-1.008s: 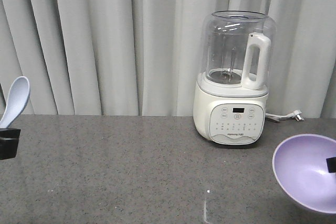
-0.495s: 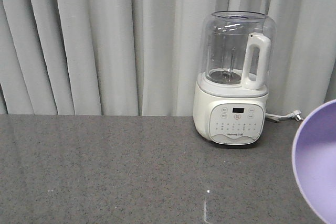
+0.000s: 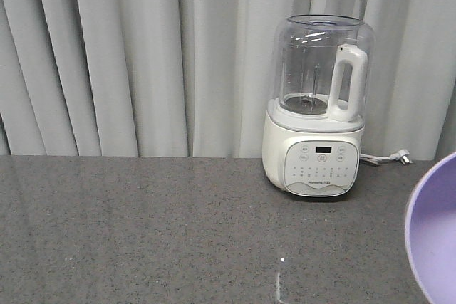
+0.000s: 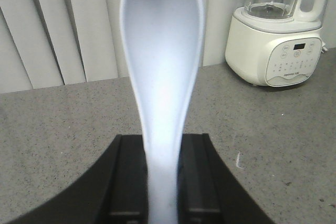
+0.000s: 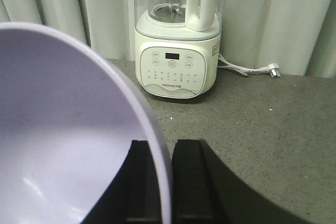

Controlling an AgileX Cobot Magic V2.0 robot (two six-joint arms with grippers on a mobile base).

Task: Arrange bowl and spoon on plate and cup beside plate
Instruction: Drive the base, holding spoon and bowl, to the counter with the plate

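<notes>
In the left wrist view my left gripper point(image 4: 162, 145) is shut on the handle of the pale blue-white spoon point(image 4: 163, 51), whose scoop stands up in front of the camera. My right gripper point(image 5: 164, 148) is shut on the rim of the lavender bowl point(image 5: 63, 129), one finger inside the wall and one outside. The front view shows only the bowl's edge point(image 3: 436, 233) at the far right, held above the counter; neither gripper shows there. The plate and the cup are out of view.
A cream blender with a clear jug point(image 3: 318, 105) stands at the back of the grey speckled counter point(image 3: 142, 226), its white power cord point(image 3: 388, 158) trailing to the right. Pale curtains hang behind the counter.
The spoon and left gripper, at the front view's left edge a second ago, have left that view. The bowl has slid right, now cut off by the right edge.
</notes>
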